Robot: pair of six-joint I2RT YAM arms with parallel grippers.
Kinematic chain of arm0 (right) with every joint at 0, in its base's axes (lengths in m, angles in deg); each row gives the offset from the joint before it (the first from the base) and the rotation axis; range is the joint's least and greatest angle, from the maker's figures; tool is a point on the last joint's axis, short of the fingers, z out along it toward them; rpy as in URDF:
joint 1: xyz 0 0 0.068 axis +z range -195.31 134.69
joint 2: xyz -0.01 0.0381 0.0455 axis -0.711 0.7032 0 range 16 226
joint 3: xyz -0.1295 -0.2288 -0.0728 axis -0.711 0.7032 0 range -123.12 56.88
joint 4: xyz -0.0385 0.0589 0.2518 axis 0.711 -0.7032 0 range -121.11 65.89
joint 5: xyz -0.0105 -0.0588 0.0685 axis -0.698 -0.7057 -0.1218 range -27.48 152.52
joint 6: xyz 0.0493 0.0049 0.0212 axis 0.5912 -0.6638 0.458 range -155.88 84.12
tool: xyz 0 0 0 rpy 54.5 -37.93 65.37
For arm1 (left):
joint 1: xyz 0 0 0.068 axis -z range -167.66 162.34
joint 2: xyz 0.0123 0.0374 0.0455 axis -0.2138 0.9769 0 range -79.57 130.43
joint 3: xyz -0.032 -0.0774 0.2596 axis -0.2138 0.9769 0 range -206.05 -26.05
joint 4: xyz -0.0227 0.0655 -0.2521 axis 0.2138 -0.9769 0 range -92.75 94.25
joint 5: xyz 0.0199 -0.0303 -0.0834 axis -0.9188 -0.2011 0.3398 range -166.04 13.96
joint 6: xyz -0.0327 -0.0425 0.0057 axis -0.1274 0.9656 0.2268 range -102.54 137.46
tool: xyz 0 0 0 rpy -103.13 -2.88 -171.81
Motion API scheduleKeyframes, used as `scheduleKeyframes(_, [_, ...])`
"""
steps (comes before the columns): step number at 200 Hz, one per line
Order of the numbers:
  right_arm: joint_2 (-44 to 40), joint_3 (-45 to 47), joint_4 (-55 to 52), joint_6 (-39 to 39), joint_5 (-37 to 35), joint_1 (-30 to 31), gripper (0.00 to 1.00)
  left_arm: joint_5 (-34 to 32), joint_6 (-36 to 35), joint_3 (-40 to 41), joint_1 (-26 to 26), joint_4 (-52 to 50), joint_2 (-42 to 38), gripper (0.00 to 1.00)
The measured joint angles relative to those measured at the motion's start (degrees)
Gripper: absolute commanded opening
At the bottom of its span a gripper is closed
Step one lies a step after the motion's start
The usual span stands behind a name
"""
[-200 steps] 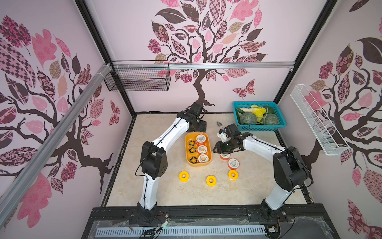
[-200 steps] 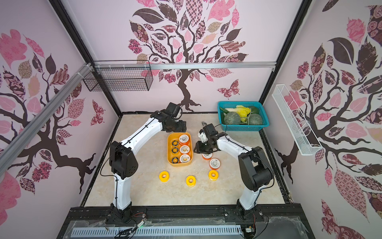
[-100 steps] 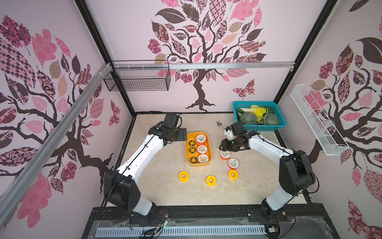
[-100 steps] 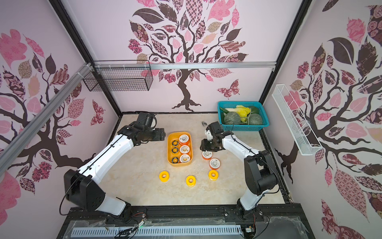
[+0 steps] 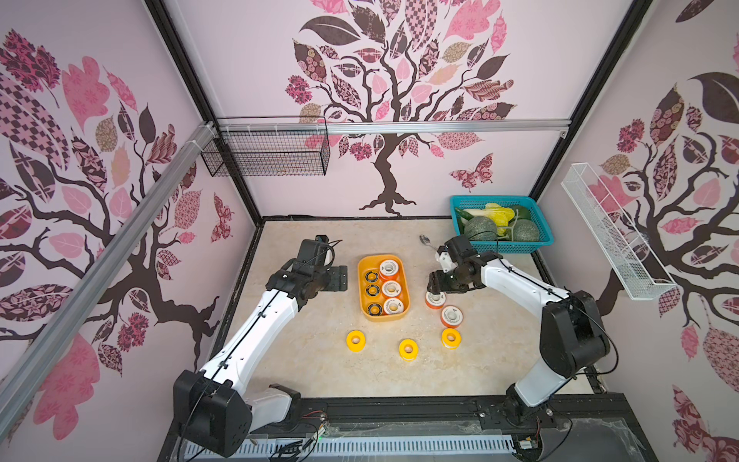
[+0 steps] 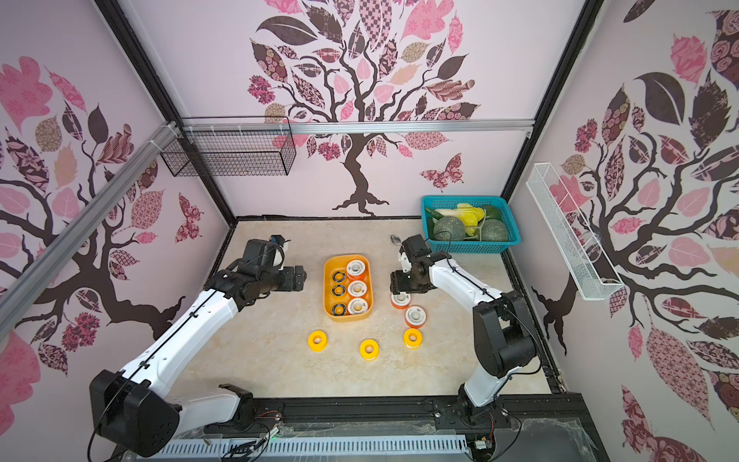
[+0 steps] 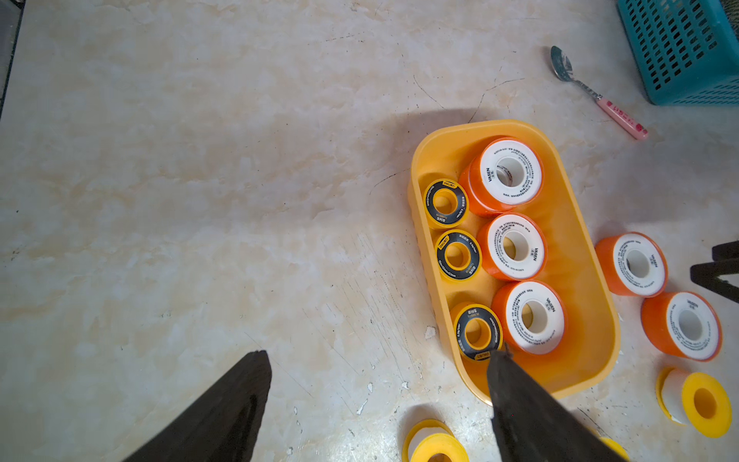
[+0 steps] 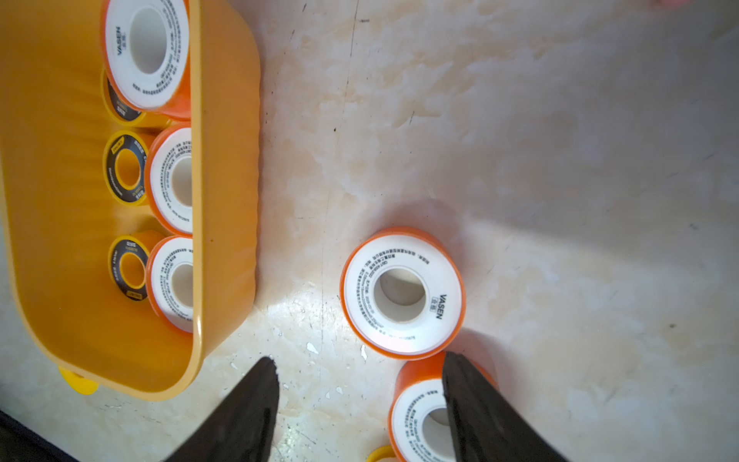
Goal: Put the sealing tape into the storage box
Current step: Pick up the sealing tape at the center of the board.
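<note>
The yellow-orange storage box sits mid-table and holds four orange sealing tape rolls and three black ones. Two orange rolls and three yellow rolls lie on the table to the right of and in front of the box. My left gripper is open and empty, just left of the box. My right gripper is open and empty, hovering over the nearer-to-box loose orange roll.
A teal basket of vegetables stands at the back right. A pink-handled spoon lies beside it. A black wire basket hangs on the back wall and a white one on the right wall.
My left arm has swung from the box's far end out to its left side. My right gripper has shifted a little right, over the loose orange rolls, and its jaws have widened.
</note>
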Motion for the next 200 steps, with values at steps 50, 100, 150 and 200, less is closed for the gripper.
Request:
scheduleKeyframes(50, [0.28, -0.35, -1.44, -1.66, -3.89, 1.14, 0.92, -1.16, -0.04, 0.00, 0.00, 0.15, 0.00, 0.90])
scheduleKeyframes(100, [5.07, -3.58, -3.50, -1.81, -9.22, 3.26, 0.93, -1.09, 0.28, 0.00, 0.00, 0.15, 0.00, 0.90])
scheduleKeyframes(150, [9.66, -4.94, -4.26, -1.64, -11.54, 4.66, 0.94, -1.09, 0.37, 0.00, 0.00, 0.15, 0.00, 0.90])
scheduleKeyframes(200, [12.26, -6.40, -4.37, -0.35, -13.92, 4.92, 0.93, -1.07, 0.50, 0.00, 0.00, 0.17, 0.00, 0.90])
